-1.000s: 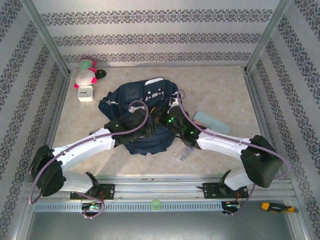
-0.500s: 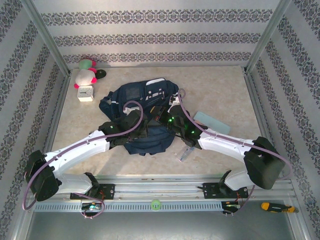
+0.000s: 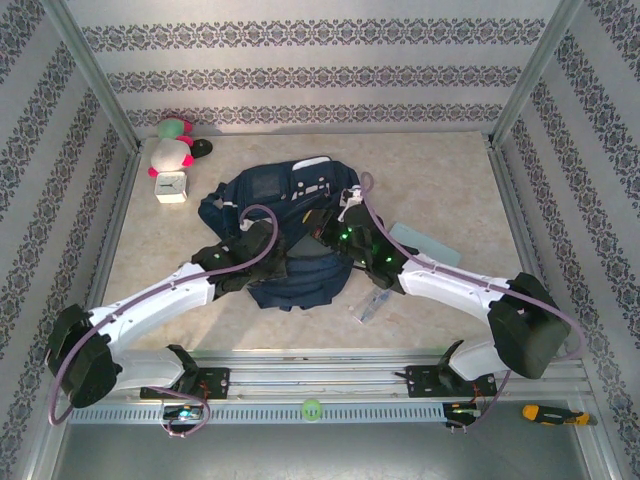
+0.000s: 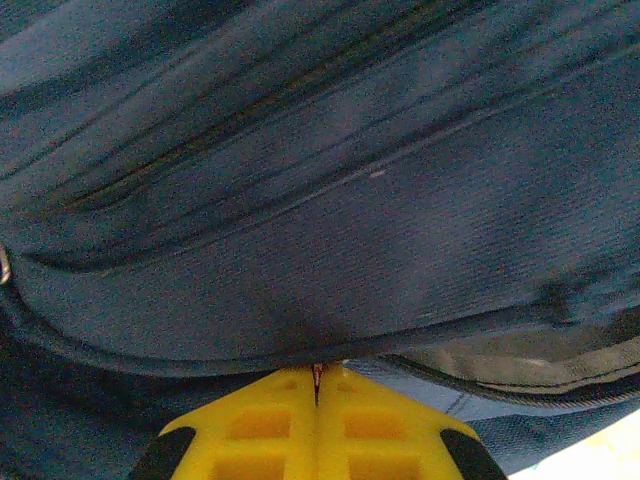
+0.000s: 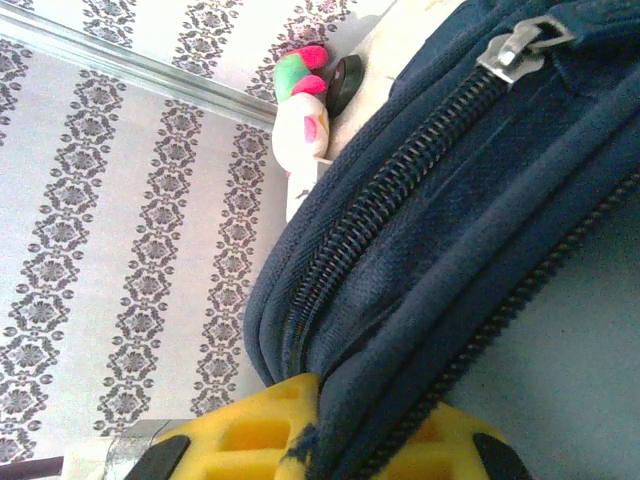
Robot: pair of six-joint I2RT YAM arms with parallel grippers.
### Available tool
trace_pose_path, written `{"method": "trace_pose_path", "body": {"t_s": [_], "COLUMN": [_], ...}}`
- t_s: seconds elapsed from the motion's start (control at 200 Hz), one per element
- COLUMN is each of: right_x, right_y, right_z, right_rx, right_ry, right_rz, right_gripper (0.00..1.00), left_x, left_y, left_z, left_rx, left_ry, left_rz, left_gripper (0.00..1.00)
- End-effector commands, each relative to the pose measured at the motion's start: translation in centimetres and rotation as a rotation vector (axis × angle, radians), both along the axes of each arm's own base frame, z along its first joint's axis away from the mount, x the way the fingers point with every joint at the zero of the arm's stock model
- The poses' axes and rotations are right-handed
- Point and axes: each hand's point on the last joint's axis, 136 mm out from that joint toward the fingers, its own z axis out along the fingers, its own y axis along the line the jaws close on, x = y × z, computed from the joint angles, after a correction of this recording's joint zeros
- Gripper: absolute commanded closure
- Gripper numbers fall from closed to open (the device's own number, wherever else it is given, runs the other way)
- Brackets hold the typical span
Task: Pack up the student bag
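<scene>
The student bag (image 3: 285,195), a navy-blue backpack, lies in the middle of the table with its top toward the back wall. My left gripper (image 3: 287,260) is at the bag's near left part. In the left wrist view its yellow fingers (image 4: 260,425) are pressed together, and the left gripper (image 4: 318,370) is shut at the puckered edge seam of the bag (image 4: 350,200). My right gripper (image 3: 320,232) is at the bag's right side. It (image 5: 365,400) is shut on a fold of the bag (image 5: 450,200) beside a zip, whose silver pull (image 5: 520,45) hangs farther along.
A pink-and-green plush toy (image 3: 172,148) and a small white cube (image 3: 171,187) sit at the back left. A pale green flat pad (image 3: 425,245) and a small clear item (image 3: 368,305) lie to the right of the bag. Patterned walls enclose three sides of the table.
My left gripper has closed its fingers at the bag's edge, and the left arm's elbow has swung down and to the left. The right gripper has stayed clamped on the bag.
</scene>
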Motion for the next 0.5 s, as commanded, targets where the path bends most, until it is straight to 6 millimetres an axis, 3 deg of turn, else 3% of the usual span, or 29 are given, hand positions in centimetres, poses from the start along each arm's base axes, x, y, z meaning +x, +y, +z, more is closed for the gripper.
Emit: {"method": "trace_pose_path", "body": {"t_s": [0.0, 0.225, 0.495], "right_x": [1.1, 1.4, 1.6], "right_y": [-0.7, -2.4, -2.7], "right_z": [8.7, 10.9, 12.1], "right_rx": [0.149, 0.206, 0.284], "right_ry": [-0.189, -0.192, -0.154], "right_rz": [0.019, 0.071, 0.176], "right_gripper": [1.00, 1.00, 1.00], "left_x": [0.0, 0.4, 3.5], "left_y": [3.6, 7.5, 11.2], "left_z": [-1.1, -1.9, -1.3], "left_rx": [0.074, 0.128, 0.162], "left_ry": [0.009, 0.012, -0.050], "left_rz": [0.060, 0.108, 0.167], "left_gripper": [1.00, 1.00, 1.00]}}
